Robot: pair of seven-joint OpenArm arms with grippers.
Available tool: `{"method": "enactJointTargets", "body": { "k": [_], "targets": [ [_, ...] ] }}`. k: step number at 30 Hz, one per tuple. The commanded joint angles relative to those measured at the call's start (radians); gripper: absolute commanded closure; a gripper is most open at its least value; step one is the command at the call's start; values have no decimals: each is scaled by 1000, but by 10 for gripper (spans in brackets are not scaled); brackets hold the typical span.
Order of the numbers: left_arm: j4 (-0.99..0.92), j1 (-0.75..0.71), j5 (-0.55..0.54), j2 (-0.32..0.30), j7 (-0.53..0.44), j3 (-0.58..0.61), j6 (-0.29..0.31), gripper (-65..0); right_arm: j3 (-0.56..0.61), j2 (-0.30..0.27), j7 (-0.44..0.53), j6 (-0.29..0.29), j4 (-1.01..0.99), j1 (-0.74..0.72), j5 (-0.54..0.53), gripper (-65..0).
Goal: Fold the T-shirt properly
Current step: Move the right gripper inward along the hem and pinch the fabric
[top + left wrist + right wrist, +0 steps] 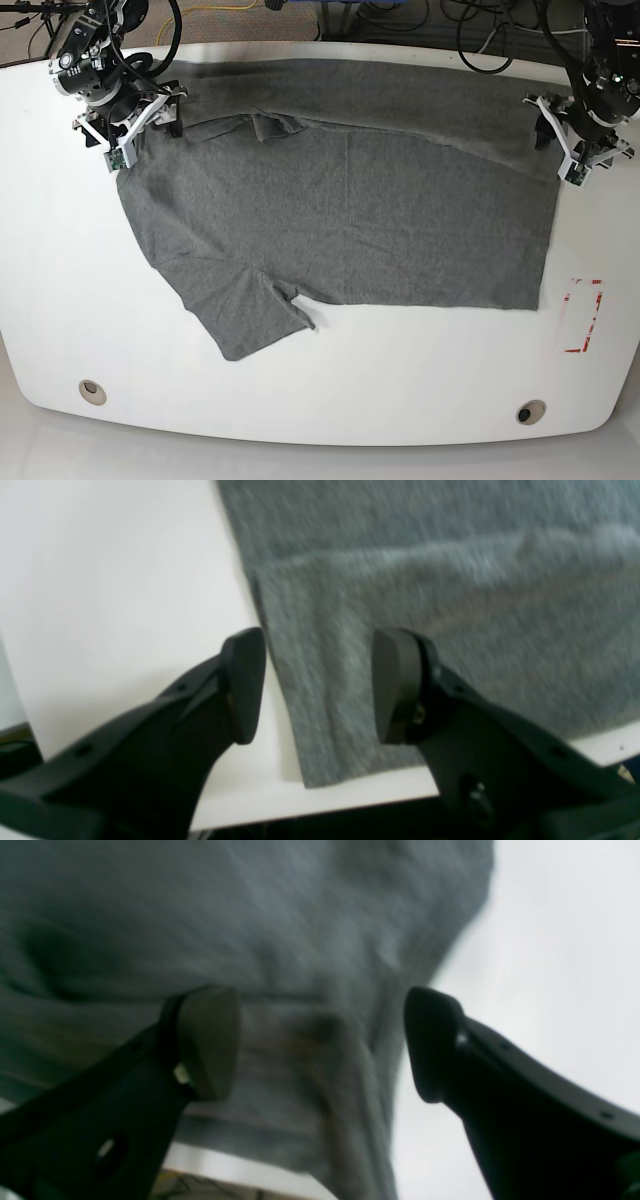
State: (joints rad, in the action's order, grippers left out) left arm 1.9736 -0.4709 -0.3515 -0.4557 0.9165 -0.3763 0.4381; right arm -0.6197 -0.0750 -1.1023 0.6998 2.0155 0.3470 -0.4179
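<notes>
The heather-grey T-shirt (pixel 350 220) lies spread on the white table (pixel 400 380), with a band folded over along its far edge and one sleeve (pixel 250 320) pointing toward the near side. My left gripper (pixel 320 685) hangs open over the shirt's far right corner. The cloth edge (pixel 300 720) runs between its fingers, untouched. In the base view that gripper (pixel 562 135) sits at the shirt's right end. My right gripper (pixel 320 1040) is open above bunched cloth (pixel 250 915) at the far left corner, which shows in the base view (pixel 140 125). Neither holds anything.
Cables and gear lie beyond the table's far edge (pixel 330 20). A red outlined mark (pixel 585 315) is on the table at the right. Two round holes (pixel 92 390) (pixel 530 411) sit near the front edge. Bare white table surrounds the shirt.
</notes>
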Motion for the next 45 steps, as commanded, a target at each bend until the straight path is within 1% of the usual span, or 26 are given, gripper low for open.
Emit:
{"method": "enactJointTargets", "body": {
  "k": [1, 3, 5, 6, 14, 26, 29, 32, 34, 35, 41, 45],
  "targets": [
    [13, 7, -1, -15, -14, -8, -3, -319, 17, -9, 17, -2, 17, -4, -89, -488],
    [11, 13, 1, -15, -14, -8, -3, -319, 56, -9, 17, -2, 15, -4, -129, -488],
    [11, 24, 1, -15, -14, -8, -3, -319, 103, -9, 17, -2, 15, -1, -143, -488],
    [11, 28, 2, -15, -14, -8, -3, -319, 140, -9, 17, -2, 15, -1, -144, -488],
    [10, 34, 4, -15, -14, -8, -3, -319, 297, -9, 24, -2, 14, -4, -141, -488],
    [8, 34, 6, -15, -14, -8, -3, -319, 396, -13, 29, -2, -68, -35, -140, -488],
    [8, 34, 6, -15, -14, -8, -3, -319, 415, -15, 49, -2, -89, -42, -140, -485],
    [8, 34, 6, -15, -14, -8, -3, -319, 427, -16, 63, -2, -115, -49, -140, -438],
    [8, 34, 6, -15, -14, -8, -3, -319, 427, -16, 66, -2, -129, -49, -140, -380],
    [8, 34, 6, -15, -14, -8, -3, -319, 427, -16, 67, -2, -135, -49, -140, -338],
    [8, 34, 6, -15, -14, -8, -3, -319, 424, -16, 67, -2, -138, -49, -140, -141],
    [8, 34, 6, -15, -14, -8, -3, -319, 424, -18, 67, -2, -141, -49, -138, -48]
  ]
}}
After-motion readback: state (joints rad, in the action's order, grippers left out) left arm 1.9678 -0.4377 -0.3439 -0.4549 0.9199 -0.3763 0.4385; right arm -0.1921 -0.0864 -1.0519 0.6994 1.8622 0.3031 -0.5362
